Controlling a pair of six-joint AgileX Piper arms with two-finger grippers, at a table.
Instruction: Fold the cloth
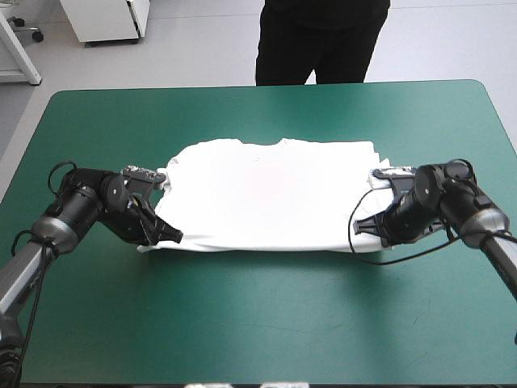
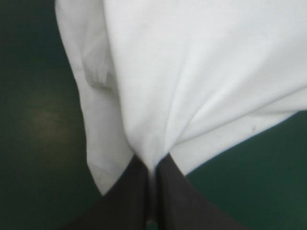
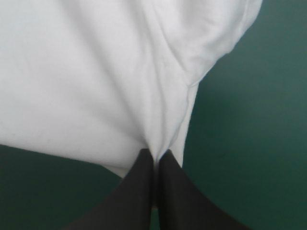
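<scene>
Teal-green table [image 1: 258, 323]; wrist views alone show left end effector [image 2: 152, 162] and right end effector [image 3: 157, 154] clamping T-shirt [image 1: 266, 194]

I count one table [image 1: 97, 323], covered in teal-green, and on it one white T-shirt [image 1: 271, 194]. There are two grippers, the left gripper [image 2: 152, 162] and the right gripper [image 3: 156, 154], one at each end of the T-shirt. Each gripper has two black fingers [image 2: 127, 199], four fingers in all, and each pair pinches one fold of the T-shirt, so two pinched folds together.
</scene>
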